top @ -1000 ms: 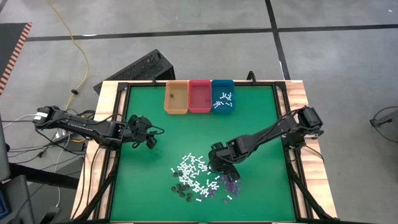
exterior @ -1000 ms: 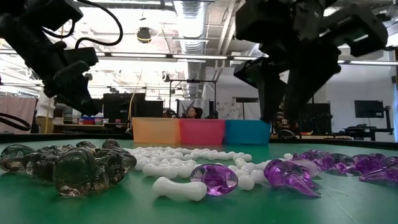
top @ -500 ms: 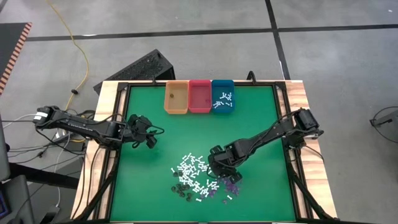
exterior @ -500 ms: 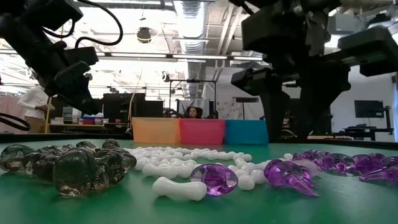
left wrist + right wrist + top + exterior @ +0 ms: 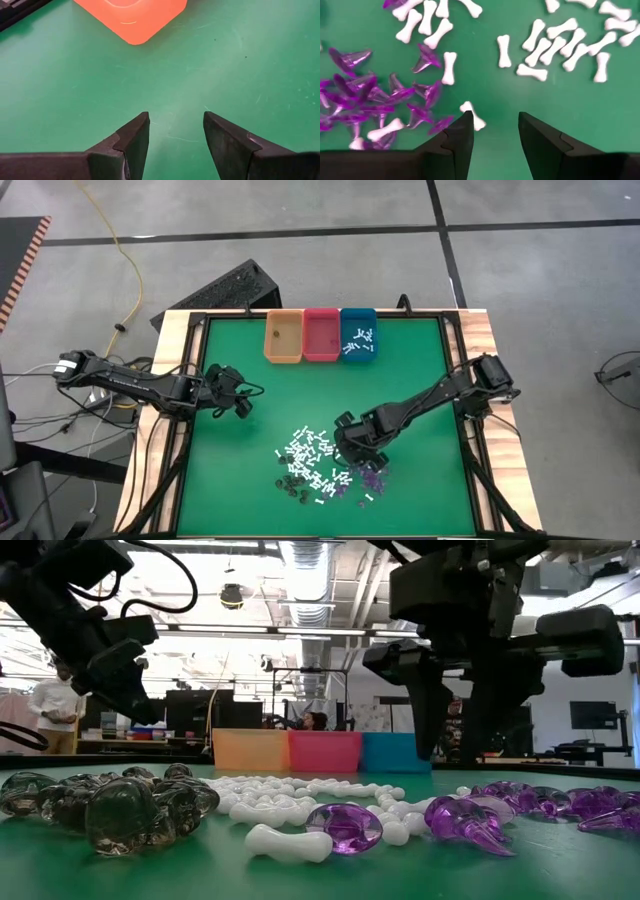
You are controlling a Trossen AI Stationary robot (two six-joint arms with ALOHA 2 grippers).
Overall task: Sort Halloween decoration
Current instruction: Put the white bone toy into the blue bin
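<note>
Right gripper (image 5: 492,131) hung over the white bones (image 5: 555,42), jaws apart, empty | left gripper (image 5: 175,131) part open beside orange bin (image 5: 131,16)

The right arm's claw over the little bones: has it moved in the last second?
Yes, slightly. In the low view the right gripper has sunk a little toward the table; the blue bin has stayed put.

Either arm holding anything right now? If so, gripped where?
Nothing is held. The right gripper hangs over the pile with jaws open and empty, a white bone piece lying just ahead. The left gripper waits open over bare mat.
</note>
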